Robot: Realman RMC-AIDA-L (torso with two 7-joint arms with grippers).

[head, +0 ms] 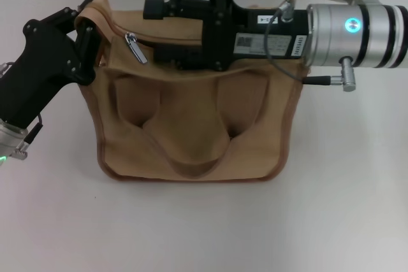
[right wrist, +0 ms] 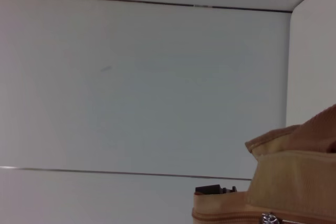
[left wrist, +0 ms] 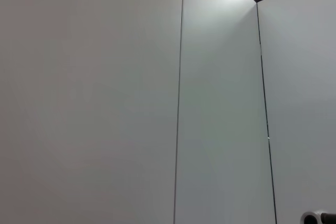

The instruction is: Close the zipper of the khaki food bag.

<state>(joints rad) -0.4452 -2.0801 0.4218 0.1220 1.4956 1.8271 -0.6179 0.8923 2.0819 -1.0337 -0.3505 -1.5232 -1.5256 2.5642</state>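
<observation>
Khaki food bag sits at the centre of the head view on a white desk, its front pocket sagging. Along its top panel runs the zipper, with the silver pull tab lying at the upper left of the bag.

At the left edge of the frame, the left tool presses against the bag's upper left corner, its black fingers clenched on the bunched fabric there. From the upper right, the right tool stretches across the bag's top edge, its body covering much of the zipper line. Its fingers are wide open, and they touch nothing visible; the pull tab lies just beside them, lower left.

The left wrist view shows pale wall panels and a bright lamp at the top right. In the right wrist view the bag's tan corner fills the lower right, cut off by the frame, with a glint of the metal tab at the bottom edge.
</observation>
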